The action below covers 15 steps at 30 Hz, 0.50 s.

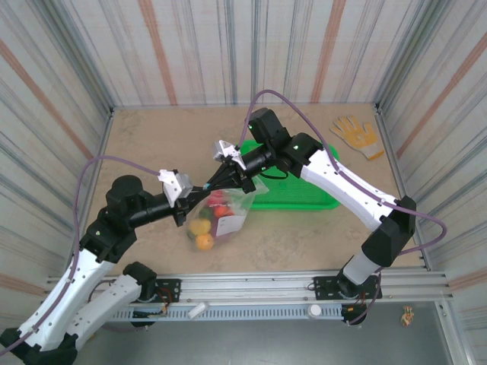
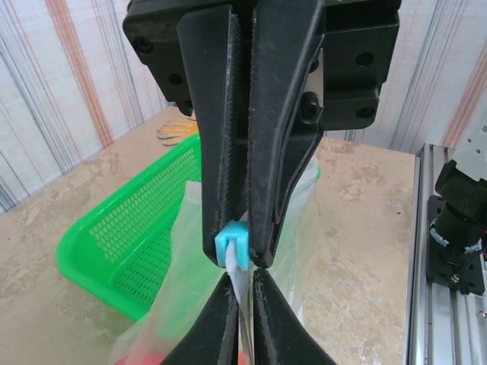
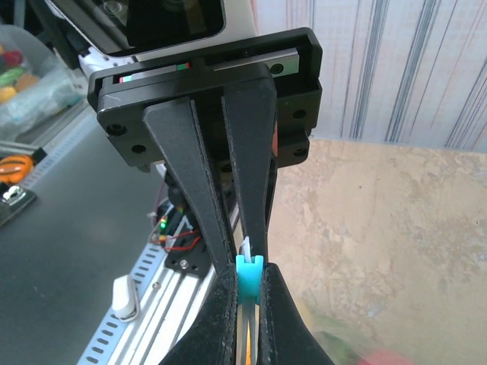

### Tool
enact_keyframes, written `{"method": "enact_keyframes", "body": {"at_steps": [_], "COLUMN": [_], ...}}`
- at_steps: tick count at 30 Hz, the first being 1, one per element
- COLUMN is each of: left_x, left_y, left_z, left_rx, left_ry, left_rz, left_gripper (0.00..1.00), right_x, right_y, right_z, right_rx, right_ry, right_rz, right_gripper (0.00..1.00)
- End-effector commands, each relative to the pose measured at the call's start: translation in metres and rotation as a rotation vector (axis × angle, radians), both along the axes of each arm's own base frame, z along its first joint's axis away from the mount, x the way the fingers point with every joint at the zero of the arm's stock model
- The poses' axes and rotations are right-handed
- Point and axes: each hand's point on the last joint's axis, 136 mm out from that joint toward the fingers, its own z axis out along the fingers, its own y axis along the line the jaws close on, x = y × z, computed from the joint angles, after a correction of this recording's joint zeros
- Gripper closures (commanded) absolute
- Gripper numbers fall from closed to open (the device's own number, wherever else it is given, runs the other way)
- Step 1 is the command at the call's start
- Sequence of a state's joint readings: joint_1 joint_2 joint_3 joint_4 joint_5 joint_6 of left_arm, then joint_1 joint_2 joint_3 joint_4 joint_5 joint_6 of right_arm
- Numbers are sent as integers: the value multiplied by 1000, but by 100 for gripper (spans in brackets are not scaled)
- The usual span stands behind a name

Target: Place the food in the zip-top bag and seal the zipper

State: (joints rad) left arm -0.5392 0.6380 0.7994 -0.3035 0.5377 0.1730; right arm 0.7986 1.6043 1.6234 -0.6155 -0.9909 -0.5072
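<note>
Left wrist: zipper (image 2: 238, 277) seen as a sliver below the slider (image 2: 231, 245), the rest hidden inside left claw (image 2: 242, 258) and right claw (image 2: 245, 284); zip-top bag (image 2: 183, 293) cut off at bottom edge. Top view: food (image 1: 204, 230) pieces overlap, count unclear. Right wrist: bag contents blurred to smears.

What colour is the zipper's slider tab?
The slider tab is light blue; clearest from right wrist.

The clear, crinkled zip-top bag (image 1: 230, 215) hangs upright, its zipper (image 2: 237, 277) uppermost and carrying a cyan slider (image 2: 231, 246), with the food (image 1: 202, 233), yellow, orange and red pieces, bunched at the bottom.
</note>
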Motion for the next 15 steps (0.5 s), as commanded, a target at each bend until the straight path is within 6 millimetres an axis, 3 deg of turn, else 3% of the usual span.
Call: {"method": "enact_keyframes", "body": {"at_steps": [1,5,10,15], "left_x": [-2,-1,-3,-4], "left_y": [3,1,-4,-4], "left_z": [18,22,25,29], "left_rx": [-10,-19,-21,-20], "left_ry": [-52,-61,-61,-71], "left_rz": [9,-1,-28,-36], "left_gripper": [87,89,99,100], "right_x": [-6,-8,-10,-9], "right_y": [-1,0,2,2], "right_z": [10,8,5,2], "right_rx": [22,15,6,-12], "right_ry": [-24,-22,-21,-24], "right_rz": [11,16,19,9], "right_gripper": [100,100,100,100]}}
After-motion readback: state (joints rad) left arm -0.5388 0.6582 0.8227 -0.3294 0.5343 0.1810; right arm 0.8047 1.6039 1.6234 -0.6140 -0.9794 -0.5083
